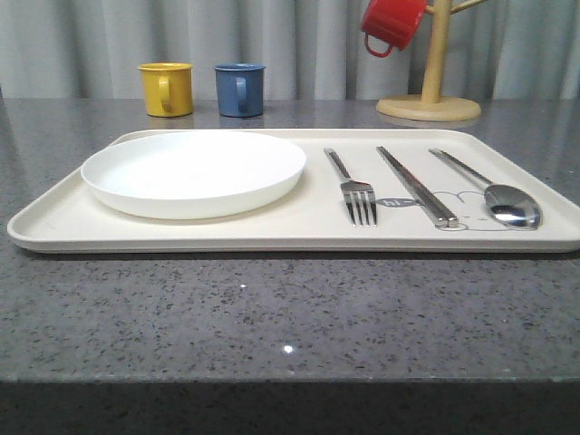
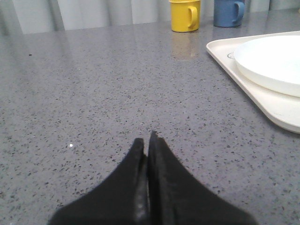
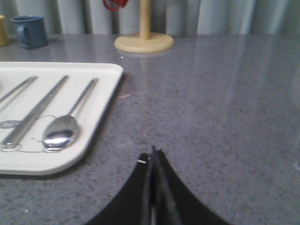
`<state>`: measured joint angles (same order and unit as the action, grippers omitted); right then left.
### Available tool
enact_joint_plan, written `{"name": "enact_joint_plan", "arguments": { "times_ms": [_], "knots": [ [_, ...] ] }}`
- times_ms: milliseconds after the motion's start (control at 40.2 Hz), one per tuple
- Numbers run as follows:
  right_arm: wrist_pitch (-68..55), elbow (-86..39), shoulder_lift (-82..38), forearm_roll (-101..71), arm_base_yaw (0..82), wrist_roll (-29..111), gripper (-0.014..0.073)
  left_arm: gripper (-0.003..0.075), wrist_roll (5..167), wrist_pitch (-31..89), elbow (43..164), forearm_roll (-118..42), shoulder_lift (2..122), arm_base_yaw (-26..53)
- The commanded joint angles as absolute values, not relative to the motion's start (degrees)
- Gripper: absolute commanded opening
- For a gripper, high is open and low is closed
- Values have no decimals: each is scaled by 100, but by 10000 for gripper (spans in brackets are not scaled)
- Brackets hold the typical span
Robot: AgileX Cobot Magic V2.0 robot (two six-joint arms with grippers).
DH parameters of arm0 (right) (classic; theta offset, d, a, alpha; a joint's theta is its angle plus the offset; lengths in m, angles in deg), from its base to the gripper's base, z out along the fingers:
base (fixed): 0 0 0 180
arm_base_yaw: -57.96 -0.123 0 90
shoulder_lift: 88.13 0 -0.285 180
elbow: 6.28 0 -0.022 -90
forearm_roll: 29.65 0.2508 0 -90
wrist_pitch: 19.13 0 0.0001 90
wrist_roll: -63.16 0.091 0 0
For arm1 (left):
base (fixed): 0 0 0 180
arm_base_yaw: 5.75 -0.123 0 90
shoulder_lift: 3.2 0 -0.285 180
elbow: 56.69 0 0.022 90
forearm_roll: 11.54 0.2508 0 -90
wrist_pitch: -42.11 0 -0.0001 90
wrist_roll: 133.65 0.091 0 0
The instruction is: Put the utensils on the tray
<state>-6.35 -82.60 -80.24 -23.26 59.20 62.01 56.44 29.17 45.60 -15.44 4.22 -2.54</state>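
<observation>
The cream tray (image 1: 299, 234) lies across the table. On it, from left to right, rest the round white plate (image 1: 193, 172), the fork (image 1: 353, 190), the flat metal chopsticks (image 1: 415, 185) and the spoon (image 1: 497, 194). My left gripper (image 2: 147, 140) is shut and empty over bare grey table, to the left of the tray (image 2: 276, 112) and plate (image 2: 272, 63). My right gripper (image 3: 152, 157) is shut and empty over bare table, off the tray's right end (image 3: 101, 126), near the spoon (image 3: 63, 126) and chopsticks (image 3: 33, 117).
A yellow mug (image 1: 166, 89) and a blue mug (image 1: 240, 89) stand behind the tray. At the back right, a wooden mug stand (image 1: 430, 95) holds a red mug (image 1: 391, 23). A grey curtain closes the back. Bare speckled countertop (image 1: 272, 317) runs in front of the tray.
</observation>
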Motion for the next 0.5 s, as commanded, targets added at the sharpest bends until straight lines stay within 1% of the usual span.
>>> {"name": "enact_joint_plan", "arguments": {
  "times_ms": [0,50,149,473],
  "knots": [
    [-1332,-8395,-8116,-2216,6129,6118,-69,-18,5606,3402,4578,-1609,306,-258],
    [-1406,-8520,-8176,-2216,6154,6118,-69,-18,5606,3402,4578,-1609,306,-258],
    [-1139,-8501,-8193,-2259,6154,6110,-69,-18,5606,3402,4578,-1609,306,-258],
    [-1139,-8501,-8188,-2253,6154,6110,-69,-18,5606,3402,4578,-1609,306,-258]
  ]
}}
